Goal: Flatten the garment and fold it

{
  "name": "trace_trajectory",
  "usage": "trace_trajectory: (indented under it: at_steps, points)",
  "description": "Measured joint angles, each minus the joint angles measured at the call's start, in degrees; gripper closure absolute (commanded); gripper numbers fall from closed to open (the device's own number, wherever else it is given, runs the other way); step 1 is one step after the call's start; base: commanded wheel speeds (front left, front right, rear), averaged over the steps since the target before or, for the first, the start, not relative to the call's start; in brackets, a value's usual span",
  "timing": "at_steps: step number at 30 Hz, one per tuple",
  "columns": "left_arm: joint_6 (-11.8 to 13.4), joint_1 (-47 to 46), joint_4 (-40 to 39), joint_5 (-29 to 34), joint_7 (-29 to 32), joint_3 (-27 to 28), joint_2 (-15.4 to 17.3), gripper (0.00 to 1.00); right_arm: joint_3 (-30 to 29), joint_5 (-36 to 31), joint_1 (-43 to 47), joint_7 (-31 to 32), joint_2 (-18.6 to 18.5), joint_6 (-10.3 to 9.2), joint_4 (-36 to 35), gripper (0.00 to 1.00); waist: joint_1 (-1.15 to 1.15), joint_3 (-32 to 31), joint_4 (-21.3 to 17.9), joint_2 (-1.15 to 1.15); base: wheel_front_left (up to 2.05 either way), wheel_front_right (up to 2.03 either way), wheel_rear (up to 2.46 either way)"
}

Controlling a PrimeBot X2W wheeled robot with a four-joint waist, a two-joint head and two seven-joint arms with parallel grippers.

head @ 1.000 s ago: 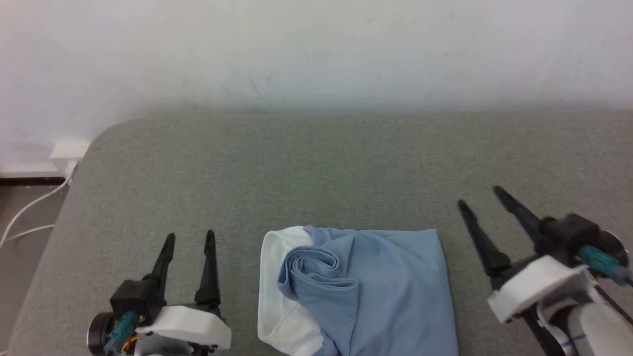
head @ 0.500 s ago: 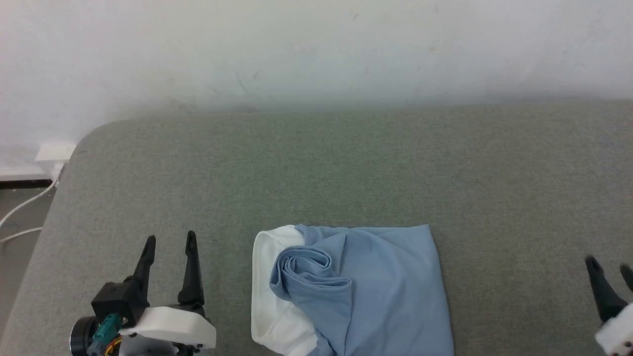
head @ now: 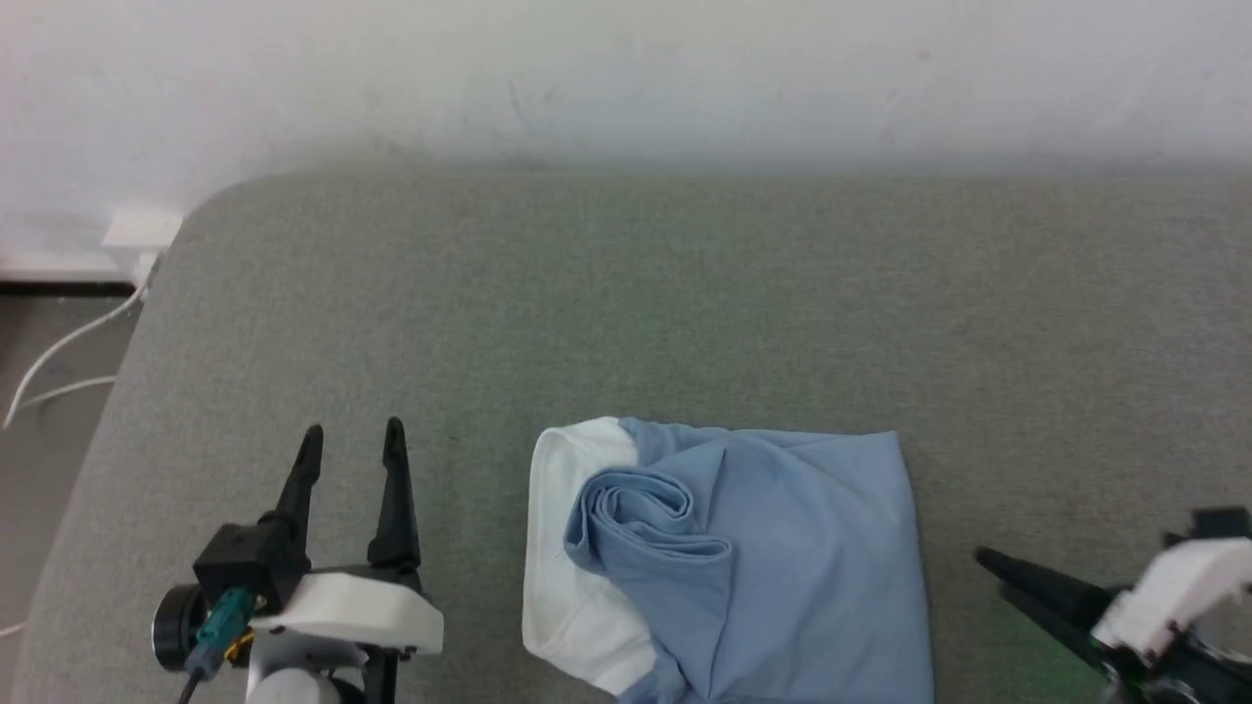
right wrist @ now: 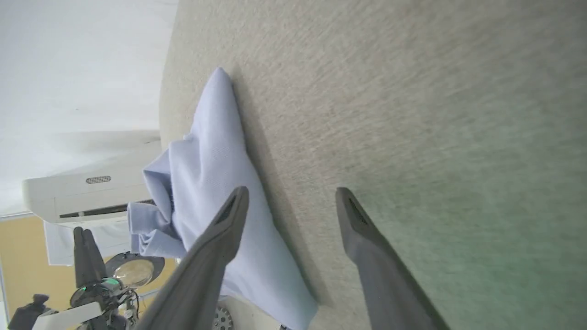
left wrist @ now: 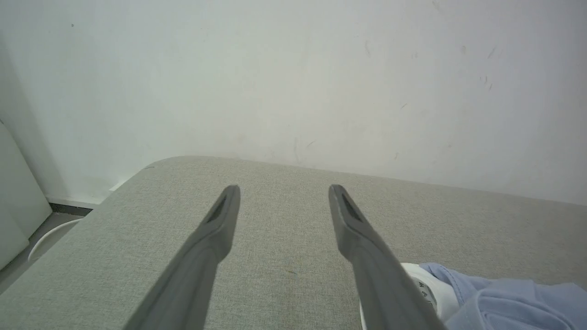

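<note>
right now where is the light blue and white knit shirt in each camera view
Head view: the light blue and white knit shirt sits lower middle, cut by the bottom edge.
Left wrist view: bottom right corner.
Right wrist view: left of centre, running from upper middle down toward the bottom.
Shared landmark: the grey fabric surface under it.

The garment point(head: 782, 548) is lying folded at the near edge of the grey worktop point(head: 685, 313). It is showing light blue, with a white band down its left side and a rolled bunch of blue cloth on top. The left gripper point(head: 352, 435) is waiting near the near left corner, fingers parted and pointing toward the far edge. The right gripper point(head: 993, 572) is reaching in from the near right corner, fingers pointing at the garment without touching it.
</note>
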Motion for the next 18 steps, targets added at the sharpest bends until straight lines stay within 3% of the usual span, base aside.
trace_trajectory:
  at_steps: [9, 10, 11, 12, 18]
  points:
    - [-1.4, -1.9, -1.7, 2.2, 0.0, 1.0, -0.7, 0.0, 8.8, 7.2, -6.3, 2.2, 1.2, 0.01, 7.8, 0.0, 0.0, 2.4, 3.3, 0.0, 0.0, 0.0, 0.0]
    - [-1.4, -1.9, -1.6, 2.3, 0.0, 1.1, -0.9, 0.0, 9.7, 7.2, -6.5, 2.2, 1.2, 0.03, 8.3, 0.51, 0.0, 2.5, 3.6, 0.0, 0.0, 0.0, 0.0]
    - [-1.6, -1.9, -1.5, 2.5, 0.0, 1.1, -1.0, 0.0, 10.6, 7.1, -6.7, 2.2, 1.1, 0.07, 8.8, 0.94, 0.0, 2.6, 4.0, 0.0, 0.0, 0.0, 0.0]
    - [-1.9, -1.9, -1.4, 2.6, 0.0, 1.2, -1.1, 0.0, 11.5, 7.0, -6.9, 2.2, 1.0, 0.09, 9.1, 1.0, 0.0, 2.7, 4.4, 0.0, 0.0, 0.0, 0.0]
    - [-2.4, -1.4, 0.1, 3.2, 0.0, 1.7, -1.5, 0.0, 15.6, 4.9, -7.1, -0.6, -0.3, 0.0, 9.2, 1.0, 0.0, 1.3, 5.2, 0.0, 0.0, 0.0, 0.0]
